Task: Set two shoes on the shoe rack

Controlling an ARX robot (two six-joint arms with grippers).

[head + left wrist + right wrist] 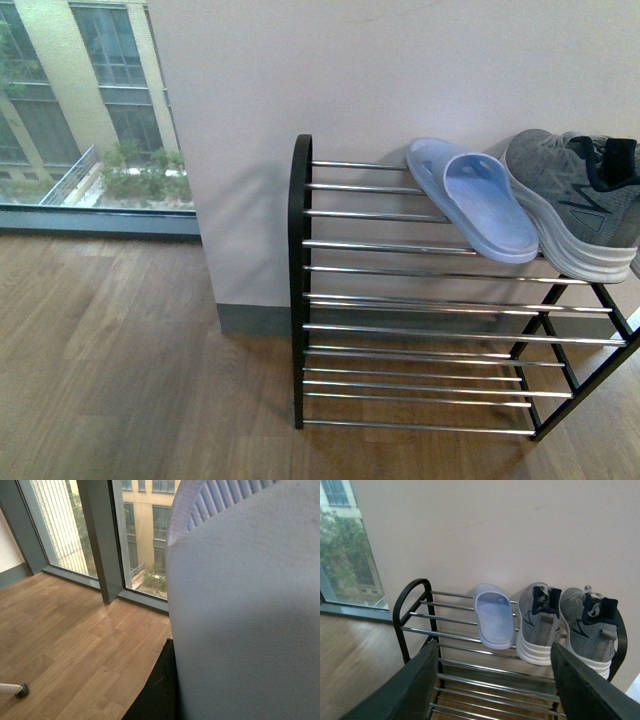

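**On the top shelf, room for one more — if I don't knock the rest off**

Ahead of my right jaws (492,690), which stand wide open and empty, the shoe rack (413,611) holds three things on its top shelf: a pale blue slipper (493,614) and two grey sneakers (539,622), side by side, heels toward me. The slipper lies just beside the nearer sneaker, and from the front its heel end hangs over the front rod.

My left jaws are shut. What fills the left wrist view is a pale blue ribbed surface (240,605), pressed close to the lens. I judge it to be the second slipper, carried by that arm.

The risks, as I judge them:
- The free space lies on the far side of the resting slipper from the sneakers; coming in too close could nudge it off.
- The rods are thin and spaced, so a slipper set down crooked may tip or slide through.
- With the left camera blocked, I place nearly blind.
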